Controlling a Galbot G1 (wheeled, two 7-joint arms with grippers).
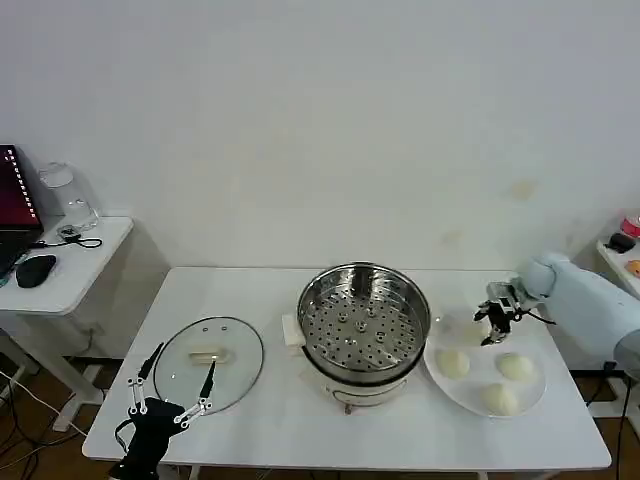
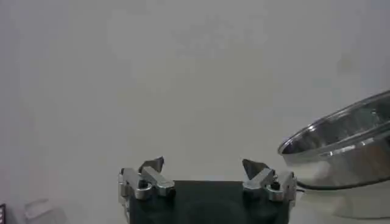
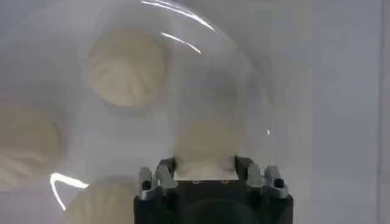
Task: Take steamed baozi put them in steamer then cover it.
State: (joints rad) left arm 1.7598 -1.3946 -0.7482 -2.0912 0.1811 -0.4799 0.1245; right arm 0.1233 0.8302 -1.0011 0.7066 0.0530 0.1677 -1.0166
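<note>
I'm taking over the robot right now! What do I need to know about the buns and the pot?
Right gripper: over the plate, jaws shut on a bun.
Left gripper: open, by the table's front left edge, near the lid.
Three more buns lie on the plate, right of the steamer.
Done: first bun gripped.
Left: steamer holds no buns yet; move all four in, then put the lid on.

Pale blue-white right arm (image 1: pixel 590 298); black end effectors with silver fingers (image 2: pixel 149 181).
</note>
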